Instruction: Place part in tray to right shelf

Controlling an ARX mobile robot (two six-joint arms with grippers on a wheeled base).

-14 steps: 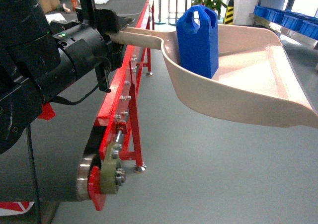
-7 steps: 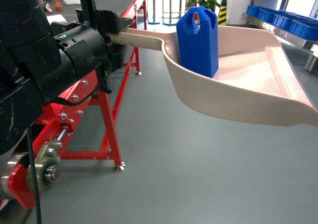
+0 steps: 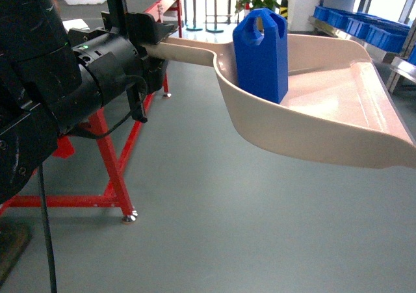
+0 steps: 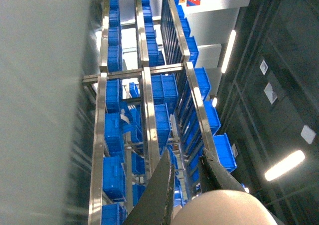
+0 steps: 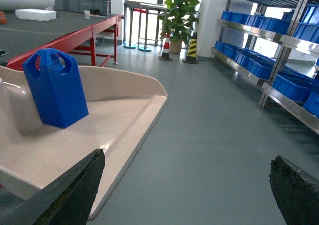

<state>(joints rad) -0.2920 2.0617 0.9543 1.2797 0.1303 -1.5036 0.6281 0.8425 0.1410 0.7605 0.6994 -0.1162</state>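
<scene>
Blue plastic, one part [image 3: 261, 54] stands upright in my one tray [image 3: 338, 121]; my left tool [image 4: 187, 177] clamps the tray's handle, my right tool [image 5: 184, 190] gapes wide.

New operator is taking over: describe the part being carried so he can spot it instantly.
Find the big beige tray held out by its handle. Inside, near the handle end, stands the part: a small, upright bright-blue block with a notched top, unlike the wide blue crates on the racks.
</scene>
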